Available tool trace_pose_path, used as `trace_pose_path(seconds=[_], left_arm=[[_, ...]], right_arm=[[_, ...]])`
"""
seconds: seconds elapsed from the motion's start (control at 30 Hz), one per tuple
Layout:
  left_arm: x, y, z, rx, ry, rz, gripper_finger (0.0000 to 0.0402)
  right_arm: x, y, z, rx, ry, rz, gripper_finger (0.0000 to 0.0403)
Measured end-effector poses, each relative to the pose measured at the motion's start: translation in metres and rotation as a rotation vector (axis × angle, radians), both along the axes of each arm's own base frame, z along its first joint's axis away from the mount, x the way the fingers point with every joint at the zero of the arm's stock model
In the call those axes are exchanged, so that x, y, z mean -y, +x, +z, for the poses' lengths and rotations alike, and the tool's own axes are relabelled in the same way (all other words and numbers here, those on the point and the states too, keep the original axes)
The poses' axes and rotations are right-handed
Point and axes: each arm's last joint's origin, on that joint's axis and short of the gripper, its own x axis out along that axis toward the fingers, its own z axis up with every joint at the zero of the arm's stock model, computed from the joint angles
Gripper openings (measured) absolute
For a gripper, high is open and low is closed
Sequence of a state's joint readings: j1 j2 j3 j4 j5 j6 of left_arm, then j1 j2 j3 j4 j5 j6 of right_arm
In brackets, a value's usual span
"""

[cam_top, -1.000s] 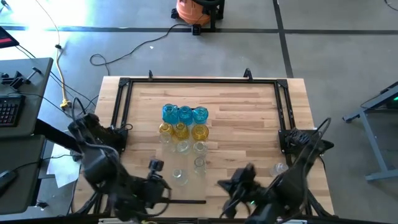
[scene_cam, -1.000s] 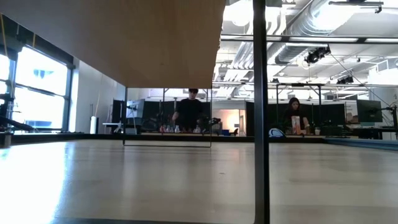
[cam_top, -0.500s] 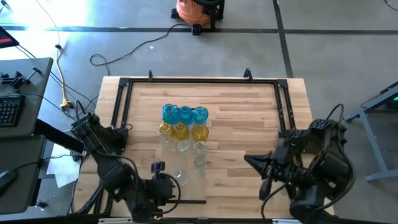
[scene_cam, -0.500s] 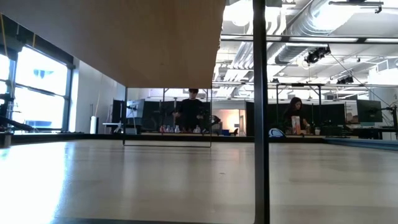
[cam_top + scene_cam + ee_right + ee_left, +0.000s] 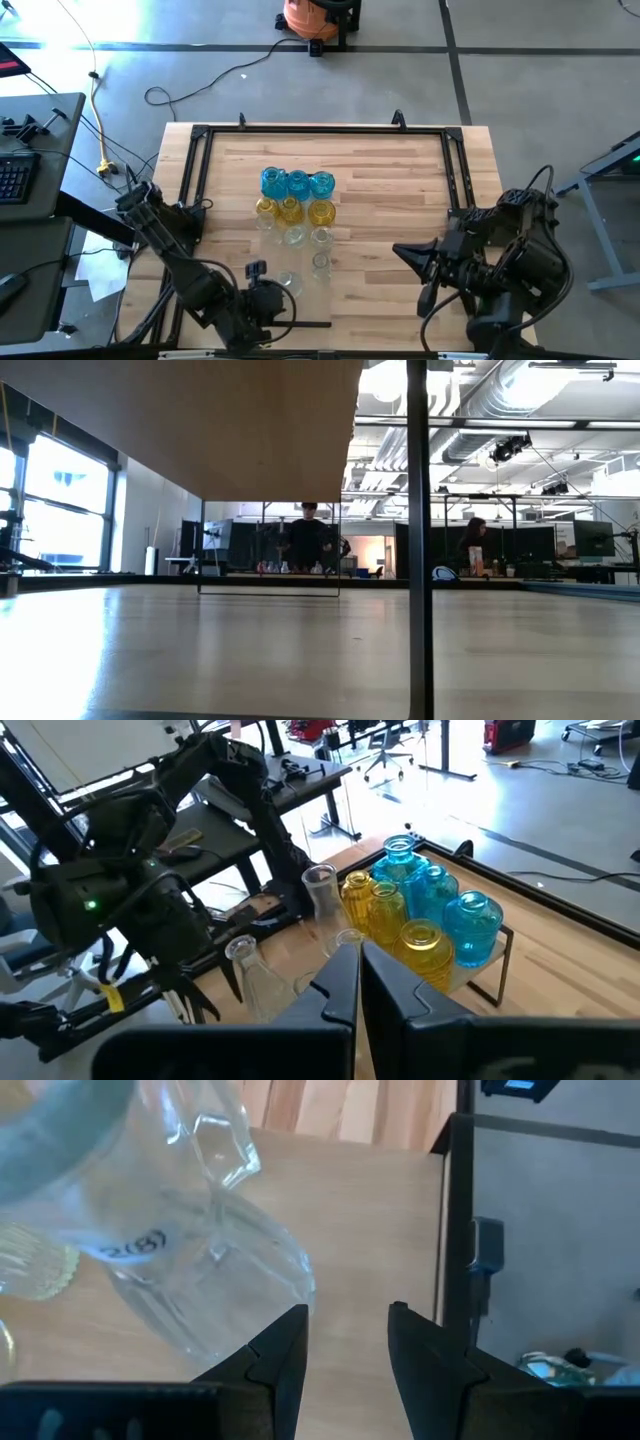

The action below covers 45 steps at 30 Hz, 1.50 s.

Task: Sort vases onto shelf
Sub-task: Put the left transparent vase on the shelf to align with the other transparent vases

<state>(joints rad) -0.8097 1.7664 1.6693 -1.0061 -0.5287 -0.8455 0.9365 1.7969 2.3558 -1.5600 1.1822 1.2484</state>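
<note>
Blue vases (image 5: 298,183), yellow vases (image 5: 291,210) and clear vases (image 5: 320,238) stand in rows on the pale shelf (image 5: 390,190), also seen in the right wrist view (image 5: 430,910). One clear vase (image 5: 288,283) stands apart toward the near edge. My left gripper (image 5: 270,302) is low beside it. In the left wrist view this clear vase (image 5: 180,1270) stands just off one finger (image 5: 285,1350) of the open gripper (image 5: 345,1342), not between the fingers. My right gripper (image 5: 400,252) is shut and empty at the near right, raised and pointing at the rows (image 5: 360,970).
Black frame rails (image 5: 455,175) run along the table's short ends and far side. A small black device (image 5: 253,268) on my left gripper is near the lone vase. In the low view the shelf's underside (image 5: 200,420) and a dark post (image 5: 418,540) fill the foreground. People stand far back in the room.
My left gripper has sunk toward the table beside the lone clear vase and rolled, staying open. My right gripper has swung from the near middle toward the table's right edge and up, then held still, staying shut. The vases have not moved.
</note>
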Motion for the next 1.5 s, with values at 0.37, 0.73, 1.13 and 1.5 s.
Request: trace_pose_path(seconds=[0.37,0.73,1.13,1.5], left_arm=[[-0.013,0.012,-0.004,0.000,0.032,0.023,0.0129],[-0.021,0.015,-0.005,-0.040,0.055,0.036,0.0129],[-0.024,0.015,-0.006,-0.047,0.061,0.049,0.0129],[-0.031,0.021,-0.005,-0.041,0.051,0.087,0.0129]], right_arm=[[-0.001,0.000,0.000,0.001,0.008,0.004,0.0000],[-0.001,0.001,0.001,-0.001,0.003,0.009,0.0000],[-0.002,0.001,0.000,-0.020,0.014,0.025,0.0000],[-0.002,0.001,-0.001,-0.038,0.028,0.040,0.0000]])
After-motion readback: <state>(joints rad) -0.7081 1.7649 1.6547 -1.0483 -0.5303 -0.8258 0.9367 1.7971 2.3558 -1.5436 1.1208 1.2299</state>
